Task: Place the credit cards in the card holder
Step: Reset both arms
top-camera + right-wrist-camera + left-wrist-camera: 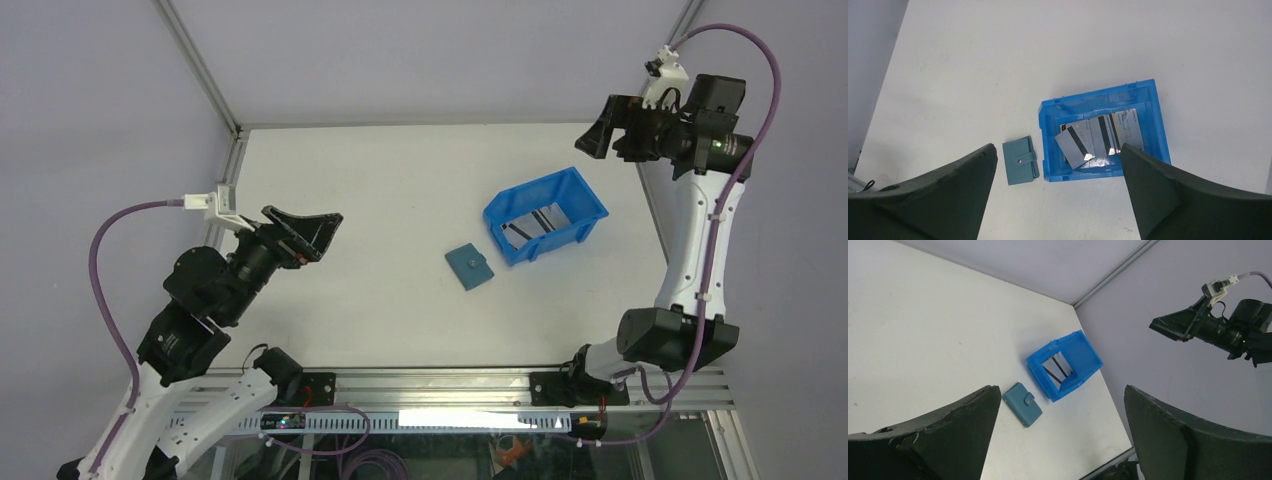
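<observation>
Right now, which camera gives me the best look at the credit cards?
The right wrist view. It looks straight down into the blue bin, showing the credit cards overlapping, silvery with dark stripes. The top external and left wrist views see the bin at an angle, so only slivers and stripes show.

The counter (380,200) is plain white with a few faint grey specks. Near its right edge, the bin (592,208) is bright blue. The credit cards (1100,137) in it are silvery grey, and 3 show a black stripe. The card holder (469,266) is teal blue, tab included. The left tool (305,228) and right tool (603,130) are matte black. The cables (100,260) are purple.
</observation>
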Available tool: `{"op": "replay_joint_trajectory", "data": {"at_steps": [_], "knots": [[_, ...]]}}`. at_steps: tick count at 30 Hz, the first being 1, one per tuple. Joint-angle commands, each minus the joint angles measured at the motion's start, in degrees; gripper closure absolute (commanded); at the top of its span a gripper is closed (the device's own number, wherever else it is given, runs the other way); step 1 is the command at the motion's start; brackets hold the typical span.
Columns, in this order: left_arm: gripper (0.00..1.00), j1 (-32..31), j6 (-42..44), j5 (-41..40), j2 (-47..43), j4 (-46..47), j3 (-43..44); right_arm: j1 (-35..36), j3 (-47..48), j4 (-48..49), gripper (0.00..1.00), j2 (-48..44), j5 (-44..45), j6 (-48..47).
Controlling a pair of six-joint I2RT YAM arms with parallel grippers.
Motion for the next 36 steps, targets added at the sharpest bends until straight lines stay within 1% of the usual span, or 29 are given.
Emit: {"op": "replay_joint_trajectory", "data": {"at_steps": [1,4,7,10,12,14,19,24,28,32,36], "knots": [[0.01,0.4,-3.0,4.5,1.6,-7.4,4.8,0.0,-0.2,7.4,0.02,-10.2,3.6,7.0],[0.01,0.4,-5.3,5.5,1.4,-7.8,5.9,0.0,-2.6,10.8,0.02,-13.4,8.3,15.8],[0.01,0.4,-6.6,6.1,0.5,-7.8,5.6,0.0,-4.1,11.1,0.02,-14.9,12.1,20.5],[0.01,0.4,-7.9,6.7,-1.0,-7.8,3.9,0.1,-7.1,10.7,0.02,-16.4,13.1,19.8],[0.01,0.4,-9.8,6.7,-2.5,-7.9,2.3,0.0,-9.5,10.6,0.02,-18.0,12.1,18.8],[0.01,0.4,-11.9,6.3,-4.4,-7.7,0.6,0.0,-11.4,10.9,0.02,-19.5,11.8,19.8],[0.01,0.4,-14.5,5.2,-9.2,-8.2,-1.4,0.0,-13.7,11.2,0.02,-22.3,10.3,18.0],[0.01,0.4,-15.2,4.1,-11.3,-11.3,-0.1,0.0,-14.6,11.1,0.02,-24.3,11.5,22.2],[0.01,0.4,-15.4,3.5,-12.8,-11.8,0.8,0.0,-15.2,11.2,0.02,-25.8,14.0,24.7],[0.01,0.4,-14.0,3.5,-12.9,-12.6,2.3,0.0,-15.1,10.0,0.02,-25.7,13.8,25.7],[0.01,0.4,-10.7,3.6,-11.0,-13.5,4.1,-0.1,-14.6,8.9,0.02,-25.0,13.6,25.1]]}}
